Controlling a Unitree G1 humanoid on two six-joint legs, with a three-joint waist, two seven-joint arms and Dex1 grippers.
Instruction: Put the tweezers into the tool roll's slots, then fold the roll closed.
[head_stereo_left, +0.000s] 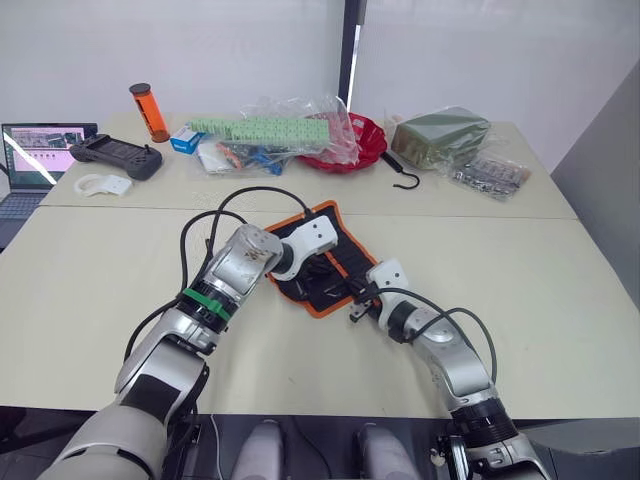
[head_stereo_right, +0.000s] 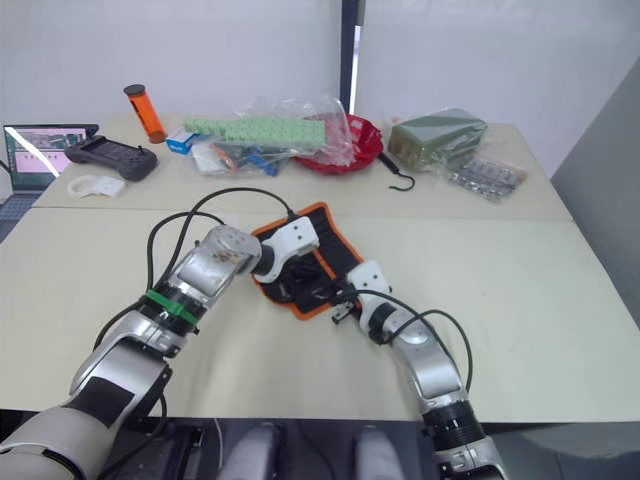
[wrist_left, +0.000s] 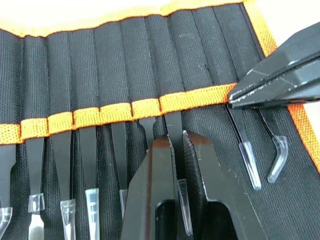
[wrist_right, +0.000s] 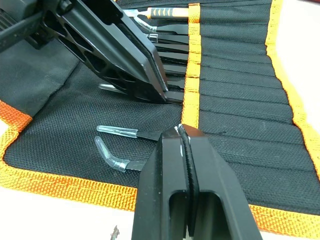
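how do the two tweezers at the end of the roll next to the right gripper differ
The end tweezer has a bent tip under its clear cap; the neighbouring tweezer runs straight to its point. The end tweezer lies nearest the tool roll's orange edge trim; the neighbouring tweezer lies one slot further in. Both are slim, black, capped in clear plastic and tucked under the orange band, close by the right gripper.

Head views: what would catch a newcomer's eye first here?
The open tool roll with its orange trim lies mid-table, and both grippers meet over it: the left gripper closed on a tweezer's shaft just below the orange band, the right gripper shut at the band near the roll's end. Tweezers with clear tip caps sit in a row in the slots. A clutter of bags and a red bowl lines the far edge.
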